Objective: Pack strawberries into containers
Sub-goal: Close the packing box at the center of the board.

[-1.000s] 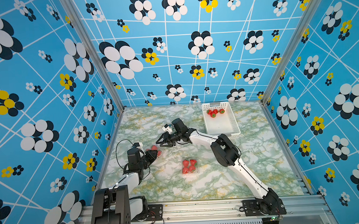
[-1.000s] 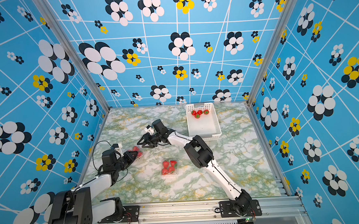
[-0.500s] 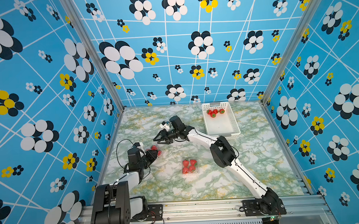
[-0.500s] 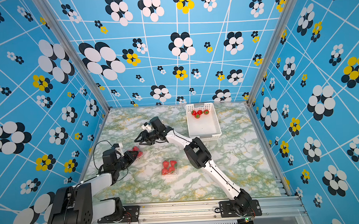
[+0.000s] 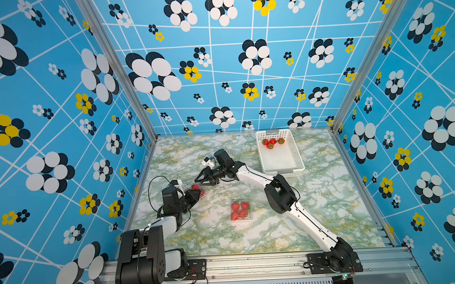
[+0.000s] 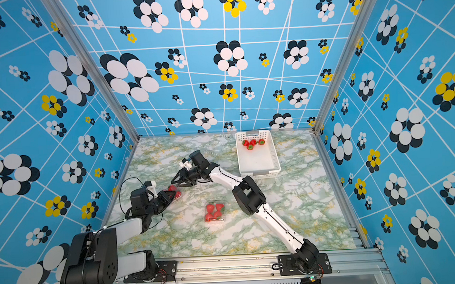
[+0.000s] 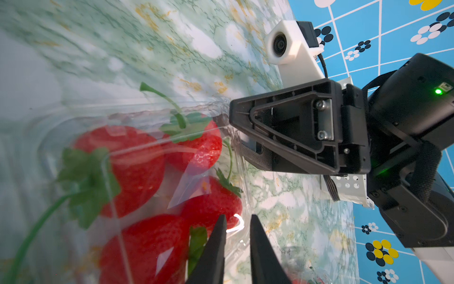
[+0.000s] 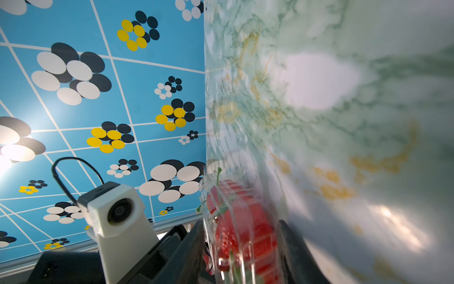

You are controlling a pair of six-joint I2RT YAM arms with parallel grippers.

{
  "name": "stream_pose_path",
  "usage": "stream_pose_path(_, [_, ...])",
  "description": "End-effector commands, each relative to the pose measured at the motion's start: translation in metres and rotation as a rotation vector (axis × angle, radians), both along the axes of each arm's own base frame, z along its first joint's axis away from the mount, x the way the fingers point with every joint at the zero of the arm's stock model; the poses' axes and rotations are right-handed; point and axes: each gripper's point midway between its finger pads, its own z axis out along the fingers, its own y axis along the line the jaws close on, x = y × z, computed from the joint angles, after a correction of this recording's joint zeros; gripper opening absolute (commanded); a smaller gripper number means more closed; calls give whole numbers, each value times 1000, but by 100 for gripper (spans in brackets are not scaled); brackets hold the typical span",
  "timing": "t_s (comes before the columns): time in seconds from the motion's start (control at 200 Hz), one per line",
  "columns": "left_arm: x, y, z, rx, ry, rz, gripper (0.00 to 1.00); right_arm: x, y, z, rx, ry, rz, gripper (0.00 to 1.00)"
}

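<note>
A green-and-white marbled tabletop (image 5: 317, 196) filled the lower middle of both top views. A white perforated basket (image 5: 279, 160) stood at its upper right. A clear container (image 5: 241, 219) holding four strawberries (image 5: 238, 207) lay near the centre. A second clear container (image 5: 200, 190) sat toward the left edge.

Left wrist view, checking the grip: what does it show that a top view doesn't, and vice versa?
Only left wrist: left gripper shut on the container rim, its strawberries showing caps and stems. Only top: four loose strawberries at the far end of the basket. Both: right gripper at the held container.
</note>
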Motion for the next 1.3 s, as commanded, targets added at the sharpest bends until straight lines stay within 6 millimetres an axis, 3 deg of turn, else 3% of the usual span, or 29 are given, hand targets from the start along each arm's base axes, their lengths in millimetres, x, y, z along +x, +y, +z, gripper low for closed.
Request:
stream_pose_path(0.0, [-10,-2,-21,-9,101,-1,21,-13,3,-8,-7,4,44,49])
stream_pose_path(0.265, [-9,-3,-24,-13,117,-11,21,-15,2,-16,-24,6,52,42])
stream_pose_path(0.69, [-7,-4,-26,-12,130,-16,21,-19,1,-18,-39,-6,67,13])
stream_pose_path(0.904, [-7,-4,-27,-12,133,-15,21,-20,0,-14,-34,-19,75,10])
stream_pose_path(1.034, [-7,-4,-26,-11,130,-15,21,-20,0,-5,-26,-41,81,12])
stream_pose_path(1.169, [-7,-5,-21,-15,100,-14,22,-15,-4,1,-30,-52,65,33])
stream_pose_path(1.294, [-6,-3,-8,-13,45,-8,25,-4,-10,6,-23,-58,32,43])
